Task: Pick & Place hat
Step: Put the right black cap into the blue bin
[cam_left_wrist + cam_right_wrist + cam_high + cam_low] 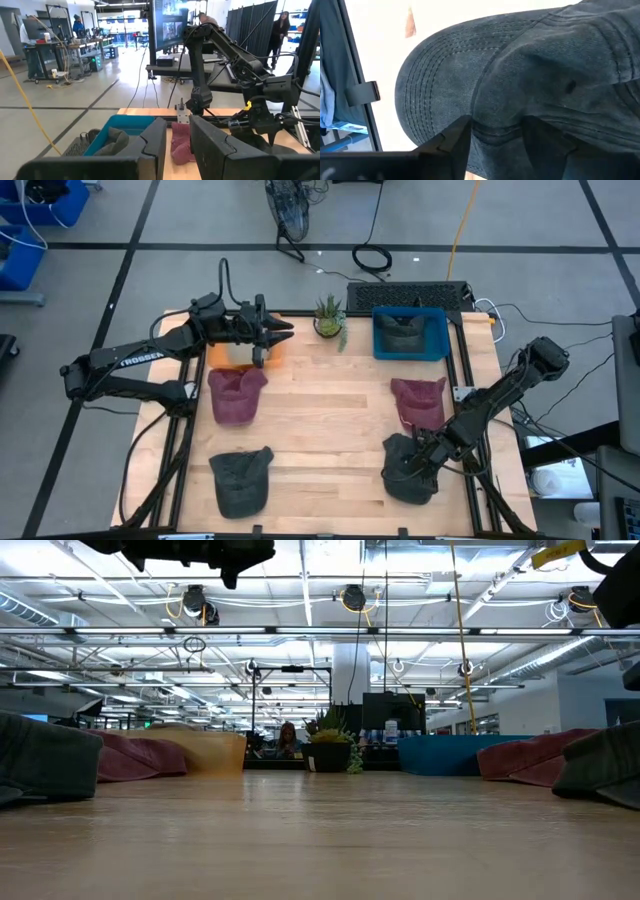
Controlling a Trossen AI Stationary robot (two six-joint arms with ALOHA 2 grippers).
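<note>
Nearest the front edge of the wooden table (330, 420) lie two dark grey caps. The one at front left (240, 478) lies flat and untouched. The one at front right (408, 468) has the right gripper (418, 463) down on it; in the right wrist view the two dark fingers (451, 142) stand apart, with the cap's crown (540, 75) pressed up between them and its stitched brim (435, 75) off to one side. The fingers straddle a fold of fabric, but a closed grip is not evident.

Further back, in the middle band of the table, are two maroon caps: one on the left (236, 394) and one on the right (417, 401), the latter just behind the dark cap under the right gripper.

At the rear left, the left gripper (278, 332) hangs raised over an orange bin (247, 354), holding nothing. Its fingers (152, 142) show a narrow gap between them, so they are slightly parted.

At the rear centre stands a small potted plant (329, 317). To its right sits a blue bin (409, 333) with a dark cap inside it (403, 332).

Beyond the table a person (278, 31) stands in the room.
</note>
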